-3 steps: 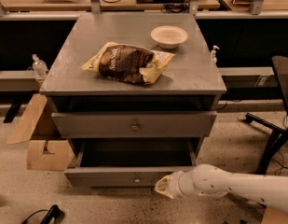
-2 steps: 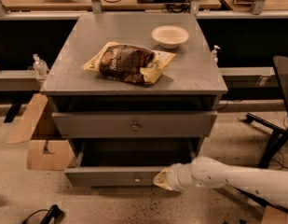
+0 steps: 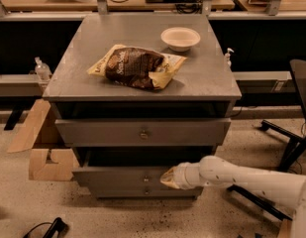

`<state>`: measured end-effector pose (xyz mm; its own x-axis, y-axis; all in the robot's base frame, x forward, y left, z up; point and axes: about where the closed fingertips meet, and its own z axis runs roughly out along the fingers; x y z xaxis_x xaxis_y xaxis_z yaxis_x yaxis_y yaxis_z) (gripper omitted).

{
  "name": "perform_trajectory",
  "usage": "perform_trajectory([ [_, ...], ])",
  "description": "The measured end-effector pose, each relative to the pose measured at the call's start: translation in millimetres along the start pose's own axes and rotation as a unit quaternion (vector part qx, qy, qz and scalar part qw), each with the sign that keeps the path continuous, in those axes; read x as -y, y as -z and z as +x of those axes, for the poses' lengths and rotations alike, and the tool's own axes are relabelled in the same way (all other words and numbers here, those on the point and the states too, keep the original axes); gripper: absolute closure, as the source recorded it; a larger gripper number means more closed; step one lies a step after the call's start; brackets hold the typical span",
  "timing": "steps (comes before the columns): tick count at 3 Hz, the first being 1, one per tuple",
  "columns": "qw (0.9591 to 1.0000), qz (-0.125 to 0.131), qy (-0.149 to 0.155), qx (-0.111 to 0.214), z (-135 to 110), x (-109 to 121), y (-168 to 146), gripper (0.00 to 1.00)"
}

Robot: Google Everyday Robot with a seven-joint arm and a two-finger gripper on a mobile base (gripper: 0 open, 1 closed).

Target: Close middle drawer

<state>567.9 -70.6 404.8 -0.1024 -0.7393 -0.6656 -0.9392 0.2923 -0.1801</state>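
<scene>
The grey cabinet [image 3: 142, 78] has three drawer fronts. The middle drawer [image 3: 113, 176] is the second front down, with a small round knob [image 3: 146, 179]. It stands pulled out, with a dark gap above it. My gripper [image 3: 167, 178] is at the end of the white arm [image 3: 241, 178], which reaches in from the right. Its tip rests against the middle drawer's front, just right of the knob. The top drawer front [image 3: 142, 131] sits above. A sliver of the bottom drawer front [image 3: 142, 192] shows below.
A brown and yellow chip bag [image 3: 135, 67] and a white bowl [image 3: 180, 37] lie on the cabinet top. A cardboard box [image 3: 38, 148] stands on the floor to the left. A black chair base [image 3: 288, 143] is to the right. A black object [image 3: 48, 228] lies at the front left.
My gripper has moved left and toward the cabinet, against the middle drawer's front. The drawer has slid partway in, and the dark gap above it is narrower.
</scene>
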Motion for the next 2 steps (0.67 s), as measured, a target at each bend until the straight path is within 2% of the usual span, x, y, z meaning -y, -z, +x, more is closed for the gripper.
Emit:
perform_trajectory([
  [1,1.0,0.008,0.0,0.005,-4.7,12.3,-4.6,0.86],
  [2,1.0,0.006,0.001,0.005,-5.5,11.1,-6.3,0.62],
])
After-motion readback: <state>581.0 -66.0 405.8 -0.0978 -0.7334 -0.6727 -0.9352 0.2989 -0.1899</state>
